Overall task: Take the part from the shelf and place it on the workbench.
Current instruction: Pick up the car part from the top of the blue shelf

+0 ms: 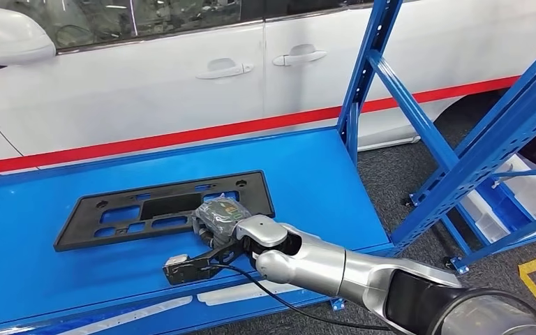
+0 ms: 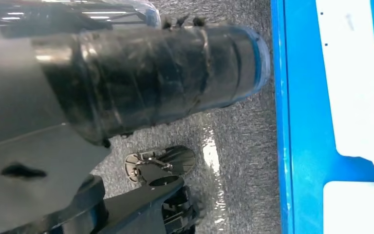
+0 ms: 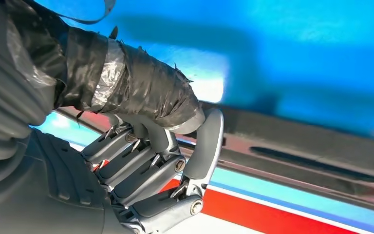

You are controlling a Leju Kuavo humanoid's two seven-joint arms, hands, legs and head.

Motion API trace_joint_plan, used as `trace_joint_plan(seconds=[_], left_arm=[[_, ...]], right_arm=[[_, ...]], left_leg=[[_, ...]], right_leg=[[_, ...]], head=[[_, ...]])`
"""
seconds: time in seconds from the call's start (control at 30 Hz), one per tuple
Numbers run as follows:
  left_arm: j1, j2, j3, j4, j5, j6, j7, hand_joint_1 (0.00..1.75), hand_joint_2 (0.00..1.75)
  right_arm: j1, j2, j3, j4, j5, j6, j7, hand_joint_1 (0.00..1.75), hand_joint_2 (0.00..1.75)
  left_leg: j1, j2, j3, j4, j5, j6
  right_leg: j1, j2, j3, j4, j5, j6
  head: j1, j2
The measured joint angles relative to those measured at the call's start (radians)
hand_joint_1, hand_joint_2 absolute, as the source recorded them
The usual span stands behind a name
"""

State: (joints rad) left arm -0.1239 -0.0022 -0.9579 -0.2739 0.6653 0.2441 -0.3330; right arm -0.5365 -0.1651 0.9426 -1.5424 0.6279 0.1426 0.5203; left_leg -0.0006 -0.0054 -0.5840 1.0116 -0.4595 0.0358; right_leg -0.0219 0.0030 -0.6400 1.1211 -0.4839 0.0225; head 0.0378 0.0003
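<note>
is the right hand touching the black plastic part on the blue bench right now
Touching. In the right wrist view the right hand has its fingers and thumb closed around the edge of the black part.

The head view is bright and evenly lit from above, sharp throughout, with soft sheen on the blue workbench (image 1: 307, 167) and the white car door (image 1: 146, 84), and only a faint shadow under the silver right arm (image 1: 335, 269). The left wrist view is dimmer, its near dark parts blurred, with a bright patch of glare on the grey floor (image 2: 212, 151). In the right wrist view the right hand (image 3: 146, 170) is fairly crisp, while the blue surface behind is smeared and out of focus, with a white hot spot and a broad soft shadow.
</note>
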Motion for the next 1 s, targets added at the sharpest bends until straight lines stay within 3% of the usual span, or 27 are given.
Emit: trace_joint_plan(seconds=[0.03, 0.1, 0.13, 0.23, 0.33, 0.4, 0.47, 0.5, 0.6, 0.7, 0.77, 0.87, 0.9, 0.93, 1.0], left_arm=[[0.000, 0.000, 0.000, 0.000, 0.000, 0.000, 0.000, 0.00, 1.75], [-0.001, 0.000, 0.000, 0.000, 0.000, 0.000, -0.001, 0.00, 1.75], [-0.001, 0.000, 0.000, 0.000, 0.000, 0.000, -0.002, 0.00, 1.31], [-0.001, 0.000, 0.000, 0.000, 0.000, 0.002, -0.004, 0.00, 0.00], [0.000, 0.000, 0.000, 0.000, 0.000, 0.004, -0.005, 0.00, 0.00], [0.002, -0.001, 0.000, 0.000, 0.000, 0.006, -0.005, 0.00, 0.00], [0.004, -0.001, 0.000, 0.000, 0.000, 0.008, -0.005, 0.00, 0.00], [0.004, -0.001, 0.000, 0.000, 0.000, 0.009, -0.005, 0.00, 0.00], [0.002, -0.001, 0.000, 0.000, -0.003, 0.009, -0.004, 0.00, 0.00], [0.001, -0.001, 0.000, 0.000, -0.008, 0.009, 0.001, 0.00, 0.00], [0.000, -0.001, 0.000, 0.000, -0.011, 0.008, 0.004, 0.00, 0.00], [-0.004, -0.002, 0.000, 0.000, -0.015, 0.007, 0.007, 0.00, 0.00], [-0.004, -0.002, 0.000, 0.000, -0.017, 0.006, 0.009, 0.00, 0.00], [-0.004, -0.002, 0.000, 0.000, -0.019, 0.006, 0.011, 0.00, 0.00], [-0.004, -0.003, 0.000, 0.000, -0.021, 0.006, 0.015, 0.00, 0.00]], right_arm=[[-0.001, 0.000, 0.000, -0.001, 0.000, 0.000, 0.000, 1.27, 1.75], [-0.002, 0.000, 0.000, -0.002, 0.000, -0.002, -0.001, 0.40, 1.75], [-0.002, 0.000, 0.000, -0.003, 0.000, -0.004, -0.002, 0.01, 1.75], [-0.002, -0.001, 0.000, -0.008, 0.003, -0.020, -0.008, 0.00, 1.75], [-0.001, 0.000, 0.000, -0.017, 0.016, -0.048, -0.017, 0.00, 1.75], [0.001, 0.000, 0.000, -0.023, 0.025, -0.063, -0.020, 0.00, 1.75], [0.003, 0.000, 0.000, -0.031, 0.032, -0.070, -0.021, 0.00, 1.75], [0.003, 0.001, 0.000, -0.036, 0.037, -0.071, -0.021, 0.00, 1.75], [0.002, 0.005, 0.000, -0.047, 0.045, -0.065, -0.017, 0.00, 1.75], [0.003, 0.009, 0.000, -0.042, 0.049, -0.054, -0.015, 0.00, 1.75], [0.003, 0.010, 0.000, -0.034, 0.056, -0.055, -0.018, 0.00, 1.75], [0.005, 0.011, 0.000, -0.014, 0.060, -0.060, -0.022, 0.00, 1.75], [0.007, 0.011, 0.000, -0.005, 0.060, -0.062, -0.023, 0.00, 1.75], [0.008, 0.012, 0.000, 0.005, 0.060, -0.062, -0.024, 0.00, 1.75], [0.009, 0.014, 0.000, 0.026, 0.062, -0.063, -0.027, 0.00, 1.75]], left_leg=[[-0.001, -0.001, -0.003, 0.008, -0.005, -0.005], [-0.004, -0.001, -0.009, 0.017, -0.009, -0.014], [-0.003, -0.001, -0.009, 0.017, -0.009, -0.017], [0.001, 0.000, -0.029, 0.064, -0.043, -0.032], [0.008, 0.000, -0.110, 0.232, -0.119, -0.047], [0.011, 0.001, -0.135, 0.274, -0.116, -0.050], [0.012, 0.001, -0.109, 0.211, -0.066, -0.047], [0.012, 0.001, -0.083, 0.152, -0.034, -0.044], [0.005, -0.001, -0.022, 0.024, 0.003, -0.033], [0.001, -0.003, -0.017, 0.004, 0.004, -0.021], [0.005, -0.002, -0.011, -0.009, 0.012, -0.008], [0.003, -0.001, -0.009, -0.014, 0.015, 0.003], [0.002, -0.001, -0.009, -0.013, 0.014, 0.004], [0.002, -0.001, -0.009, -0.012, 0.013, 0.005], [0.002, -0.002, -0.009, -0.003, 0.008, 0.004]], right_leg=[[0.000, 0.001, 0.021, -0.044, 0.013, -0.004], [0.005, 0.003, 0.032, -0.065, 0.011, -0.014], [0.004, 0.004, 0.031, -0.065, 0.013, -0.020], [-0.001, 0.003, 0.035, -0.074, 0.018, -0.036], [-0.002, 0.001, 0.036, -0.076, 0.018, -0.041], [-0.002, 0.002, 0.036, -0.075, 0.017, -0.042], [-0.002, 0.004, 0.037, -0.074, 0.016, -0.042], [-0.002, 0.005, 0.038, -0.074, 0.016, -0.041], [0.000, 0.006, 0.038, -0.076, 0.015, -0.032], [0.000, 0.006, 0.036, -0.083, 0.018, -0.015], [0.001, 0.004, 0.023, -0.055, -0.004, -0.008], [0.003, 0.002, -0.055, 0.115, -0.085, -0.006], [0.003, 0.002, -0.080, 0.165, -0.098, -0.005], [0.003, 0.001, -0.090, 0.183, -0.093, -0.004], [0.000, 0.000, -0.055, 0.106, -0.036, -0.003]], head=[[0.000, 0.000], [0.000, 0.000], [-0.001, 0.000], [-0.002, 0.000], [-0.003, 0.000], [-0.003, 0.000], [-0.003, 0.000], [-0.003, 0.000], [-0.002, 0.000], [-0.002, 0.000], [-0.002, 0.000], [-0.001, 0.000], [-0.001, 0.000], [-0.001, 0.000], [-0.001, 0.000]])
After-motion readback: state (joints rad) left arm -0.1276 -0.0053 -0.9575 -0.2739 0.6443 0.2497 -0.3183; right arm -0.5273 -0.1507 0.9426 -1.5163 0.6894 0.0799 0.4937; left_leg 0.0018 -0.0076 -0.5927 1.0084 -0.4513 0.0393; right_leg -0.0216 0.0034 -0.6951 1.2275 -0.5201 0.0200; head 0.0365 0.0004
